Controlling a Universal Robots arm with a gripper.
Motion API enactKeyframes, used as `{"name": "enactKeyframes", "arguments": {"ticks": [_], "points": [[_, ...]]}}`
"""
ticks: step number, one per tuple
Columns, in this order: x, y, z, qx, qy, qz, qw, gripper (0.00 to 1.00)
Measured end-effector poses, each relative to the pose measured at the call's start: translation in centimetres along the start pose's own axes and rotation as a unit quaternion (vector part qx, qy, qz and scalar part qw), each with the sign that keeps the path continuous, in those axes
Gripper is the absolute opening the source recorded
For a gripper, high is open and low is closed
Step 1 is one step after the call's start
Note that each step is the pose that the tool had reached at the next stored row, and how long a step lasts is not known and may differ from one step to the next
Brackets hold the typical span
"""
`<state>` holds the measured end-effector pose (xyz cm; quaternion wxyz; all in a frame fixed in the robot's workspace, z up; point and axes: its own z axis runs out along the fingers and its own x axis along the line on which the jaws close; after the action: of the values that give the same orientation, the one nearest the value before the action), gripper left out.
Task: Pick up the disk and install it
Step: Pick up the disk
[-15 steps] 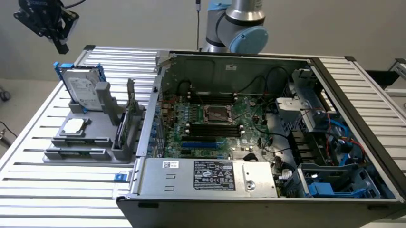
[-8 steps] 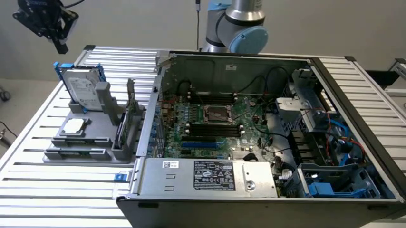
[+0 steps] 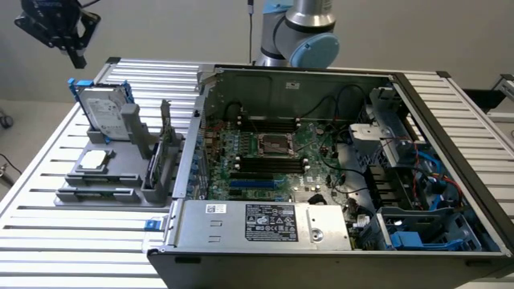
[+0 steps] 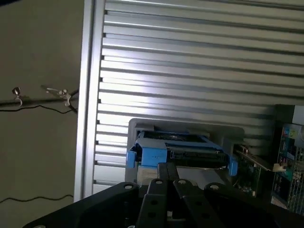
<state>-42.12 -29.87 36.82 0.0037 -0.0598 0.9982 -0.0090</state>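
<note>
The disk (image 3: 106, 112), a silver drive with a white label in a blue carrier, stands on edge, leaning in a gray holder (image 3: 120, 135) on the exterior view's left. Just above it and a little further left hangs my gripper (image 3: 77, 59), slightly apart from the disk. In the wrist view the disk (image 4: 183, 151) appears edge-on, with its blue carrier ends on both sides, just beyond my gripper (image 4: 168, 182). The two dark fingers meet at their tips with nothing between them.
An open computer case (image 3: 207, 129) with its motherboard lies on the slatted metal table (image 3: 72, 232). A silver power supply box (image 3: 265, 221) sits at its front, with a blue drive bay (image 3: 422, 235) beside it. A small silver chip (image 3: 94, 159) rests on the gray tray.
</note>
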Motion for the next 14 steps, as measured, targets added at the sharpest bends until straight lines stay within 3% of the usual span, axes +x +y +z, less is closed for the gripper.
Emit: {"name": "enactKeyframes", "arguments": {"ticks": [2,7,11,14], "points": [[0.0,0.0,0.02,-0.0001,-0.0003,-0.018,0.9998,0.11],[0.0,0.0,0.09,-0.0006,-0.0014,-0.072,0.9974,0.11],[0.0,0.0,0.13,-0.0009,-0.0021,-0.108,0.9941,0.11],[0.0,0.0,0.15,-0.0011,-0.0026,-0.136,0.9907,0.11]]}}
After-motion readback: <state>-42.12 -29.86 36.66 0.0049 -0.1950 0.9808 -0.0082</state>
